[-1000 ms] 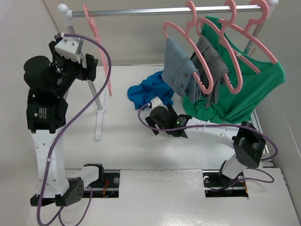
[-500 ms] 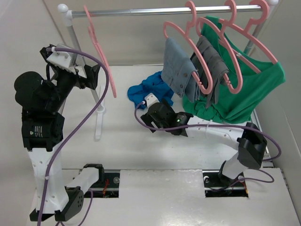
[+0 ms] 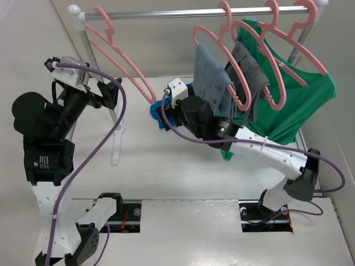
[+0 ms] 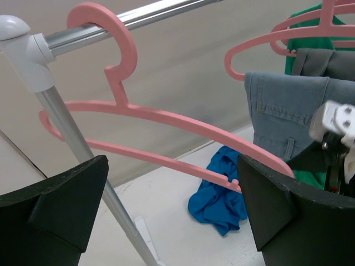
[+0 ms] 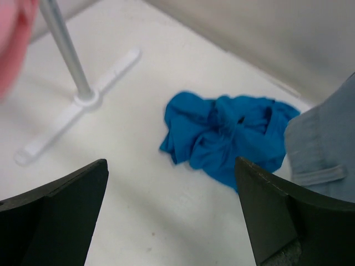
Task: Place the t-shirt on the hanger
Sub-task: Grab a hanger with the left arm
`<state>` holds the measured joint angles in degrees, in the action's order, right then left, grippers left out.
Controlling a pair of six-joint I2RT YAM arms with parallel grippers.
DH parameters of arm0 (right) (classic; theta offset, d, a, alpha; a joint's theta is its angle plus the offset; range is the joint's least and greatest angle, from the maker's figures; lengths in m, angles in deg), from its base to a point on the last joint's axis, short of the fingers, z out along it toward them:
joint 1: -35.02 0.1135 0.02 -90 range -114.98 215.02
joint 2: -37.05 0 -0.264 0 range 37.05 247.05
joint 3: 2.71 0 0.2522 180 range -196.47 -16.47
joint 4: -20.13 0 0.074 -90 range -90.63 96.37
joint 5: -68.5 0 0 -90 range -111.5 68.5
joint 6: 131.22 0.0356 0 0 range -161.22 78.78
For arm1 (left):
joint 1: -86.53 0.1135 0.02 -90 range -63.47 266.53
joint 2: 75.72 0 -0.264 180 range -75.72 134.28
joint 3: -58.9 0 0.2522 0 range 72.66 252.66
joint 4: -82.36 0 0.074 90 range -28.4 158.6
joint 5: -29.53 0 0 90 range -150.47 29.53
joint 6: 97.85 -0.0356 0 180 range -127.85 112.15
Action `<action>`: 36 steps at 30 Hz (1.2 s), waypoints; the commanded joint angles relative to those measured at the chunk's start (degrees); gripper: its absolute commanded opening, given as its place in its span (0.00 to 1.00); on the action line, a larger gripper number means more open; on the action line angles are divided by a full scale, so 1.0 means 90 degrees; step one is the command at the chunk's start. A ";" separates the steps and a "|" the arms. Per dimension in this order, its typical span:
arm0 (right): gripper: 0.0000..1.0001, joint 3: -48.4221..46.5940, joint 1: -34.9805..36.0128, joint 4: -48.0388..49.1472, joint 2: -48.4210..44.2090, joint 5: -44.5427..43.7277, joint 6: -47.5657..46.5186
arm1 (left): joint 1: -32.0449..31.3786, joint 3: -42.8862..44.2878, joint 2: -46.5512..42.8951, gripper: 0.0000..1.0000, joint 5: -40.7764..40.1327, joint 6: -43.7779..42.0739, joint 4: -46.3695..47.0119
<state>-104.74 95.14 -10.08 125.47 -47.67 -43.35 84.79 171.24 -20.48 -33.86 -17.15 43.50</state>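
The blue t-shirt (image 4: 219, 188) lies crumpled on the table; it shows in the right wrist view (image 5: 227, 138), and in the top view (image 3: 157, 113) my right gripper hides most of it. The bare pink hanger (image 3: 125, 58) hangs by its hook at the left end of the rail, broadside to the left wrist view (image 4: 166, 119). My left gripper (image 3: 108, 93) is open and empty beside the stand's pole, below the hanger. My right gripper (image 3: 166, 110) is open and empty above the t-shirt, close to the hanger's lower right end.
A metal rail (image 3: 194, 12) runs across the back on a pole (image 3: 108, 102) with a white foot (image 3: 116, 145). Other pink hangers to the right bear a denim garment (image 3: 211, 83), a grey one (image 3: 249, 77) and a green shirt (image 3: 302, 105).
My right arm has risen and reached back over the t-shirt. The bare hanger has turned from edge-on to broadside, its end swinging right. My left arm has leaned back to the left.
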 commanded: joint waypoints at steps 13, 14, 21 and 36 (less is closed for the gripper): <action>0.97 -0.0682 0.0087 0.1962 0.0088 0.0875 -0.1501 | 0.0047 -0.0182 -0.0162 1.00 0.0061 -0.0041 0.0260; 0.97 -0.0574 0.0088 0.2109 0.0010 0.0964 -0.1588 | 0.0047 -0.0182 -0.0162 1.00 0.0061 -0.0041 0.0260; 0.96 0.0305 0.0361 0.2687 -0.0517 0.1306 -0.1648 | 0.0047 -0.0182 -0.0162 1.00 0.0061 -0.0041 0.0260; 0.96 0.0091 0.0937 0.3145 -0.0558 0.1188 -0.2253 | 0.0047 -0.0114 -0.0376 1.00 -0.0427 0.0670 0.0747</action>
<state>-100.09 103.62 13.13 120.66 -38.01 -62.50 84.79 169.74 -22.14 -36.26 -14.92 44.68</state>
